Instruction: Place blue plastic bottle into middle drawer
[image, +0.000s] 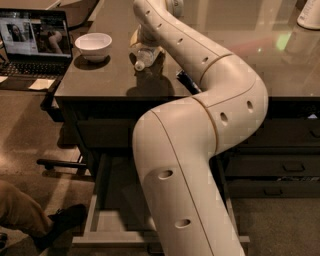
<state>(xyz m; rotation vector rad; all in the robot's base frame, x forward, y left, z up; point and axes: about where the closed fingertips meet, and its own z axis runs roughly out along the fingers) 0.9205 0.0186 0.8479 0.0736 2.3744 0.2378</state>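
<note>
— Where's the gripper (141, 46)?
— Above the desk (100, 80), just right of the white bowl (93, 45) — its fingers pinch the blue plastic bottle (144, 56), tilted, cap down-left
— The middle drawer (102, 222)?
— Pulled open low down, well below the bottle

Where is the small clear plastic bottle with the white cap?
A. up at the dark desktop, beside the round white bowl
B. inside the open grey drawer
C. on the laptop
A: the bottle is at the gripper over the desktop, right of the bowl, well above the drawer.
</note>
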